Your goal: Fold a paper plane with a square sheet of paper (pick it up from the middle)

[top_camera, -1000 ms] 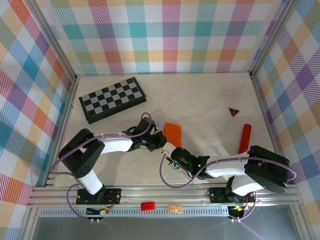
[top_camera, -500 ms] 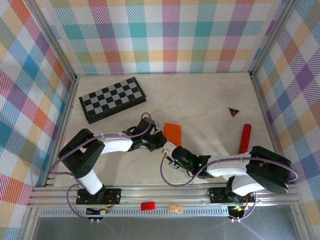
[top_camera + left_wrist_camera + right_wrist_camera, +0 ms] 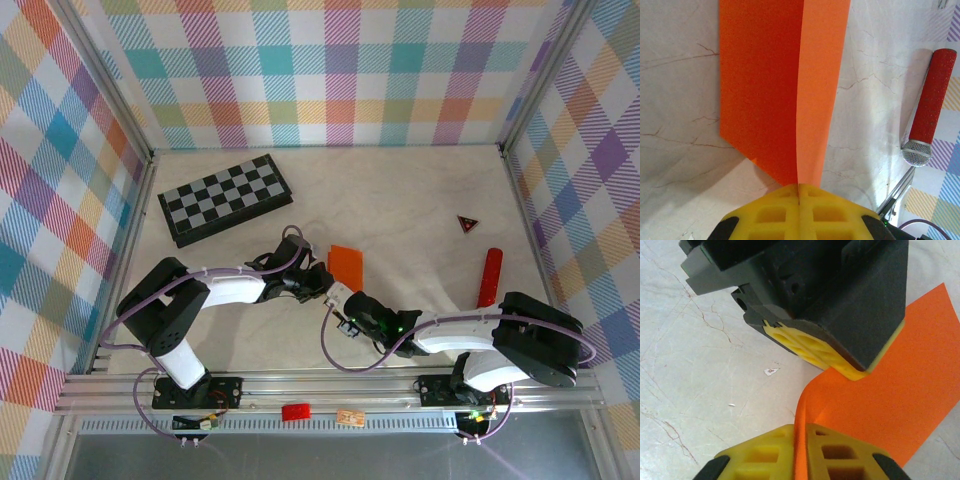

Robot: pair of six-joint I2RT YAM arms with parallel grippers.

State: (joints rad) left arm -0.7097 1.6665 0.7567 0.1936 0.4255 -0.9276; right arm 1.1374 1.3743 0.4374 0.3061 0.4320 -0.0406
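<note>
The square sheet of paper (image 3: 347, 265) is bright orange and lies folded on the table's middle, its near end lifted. In the left wrist view the sheet of paper (image 3: 760, 90) runs away from me with a raised centre crease, and my left gripper (image 3: 799, 186) is shut on its near tip. My right gripper (image 3: 800, 432) is closed on a curled edge of the paper (image 3: 900, 380), directly below the left gripper's fingers (image 3: 830, 352). In the top view the left gripper (image 3: 322, 283) and right gripper (image 3: 345, 300) meet at the paper's near corner.
A black-and-grey checkerboard (image 3: 226, 198) lies at the back left. A red cylinder (image 3: 489, 276) lies at the right, also in the left wrist view (image 3: 932, 105), and a small dark red triangle (image 3: 467, 223) sits behind it. Plaid walls enclose three sides.
My right gripper's jaws have come together on the paper's edge. Both arms have stayed almost where they were.
</note>
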